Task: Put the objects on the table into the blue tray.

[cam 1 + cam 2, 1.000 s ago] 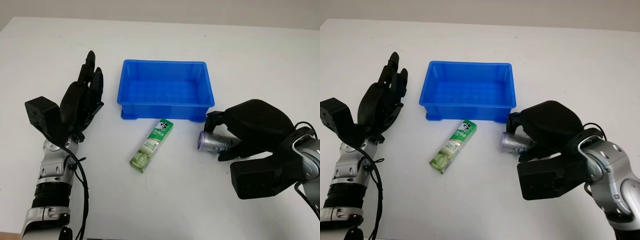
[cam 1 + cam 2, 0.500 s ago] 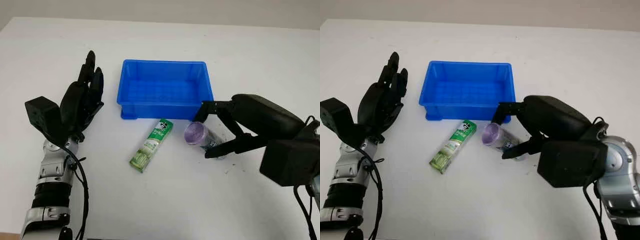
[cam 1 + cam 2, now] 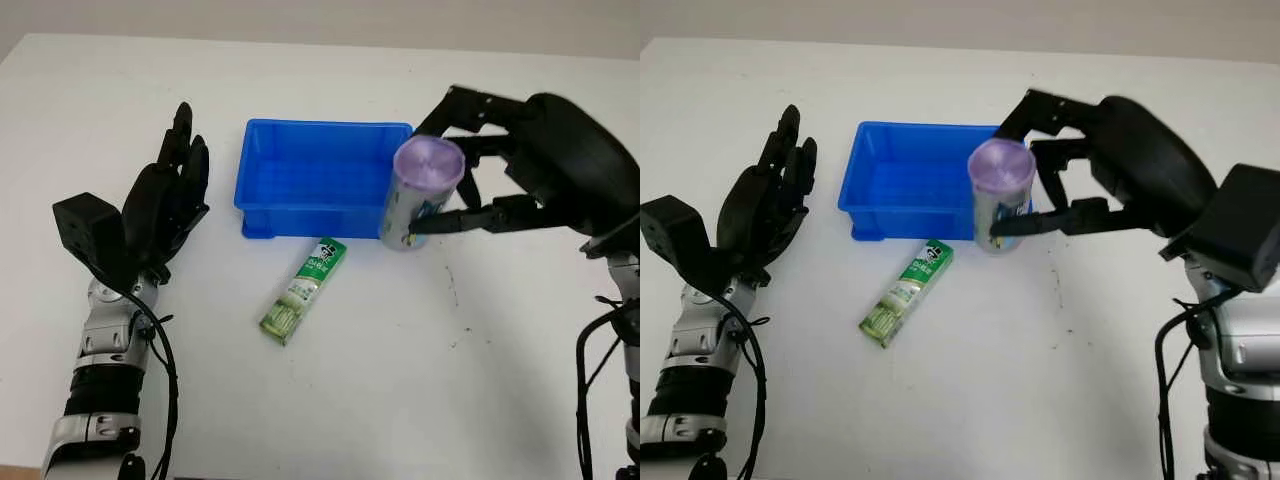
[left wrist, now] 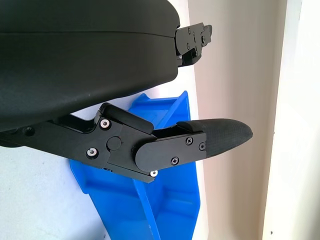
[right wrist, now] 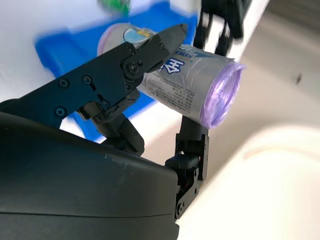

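A white counter carries a blue tray at its middle, still with nothing inside it. The right robot hand, at about 2 o'clock from the counter's middle, grasps a silver can with a purple lid, fingers wrapped around its body. A second ago this can lay on its side on the counter, under the hand, just in front of the tray's near right corner; now it has been lifted clear and hangs nearly upright, lid uppermost, over that same corner. The pick-up looks done, and the carry into the tray seems to be the step in hand. A green toothpaste box lies flat at about 6 o'clock from the tray, unmoved and waiting its turn. The left robot hand, open and holding nothing, is raised at 9 o'clock, just beside the tray's left wall.
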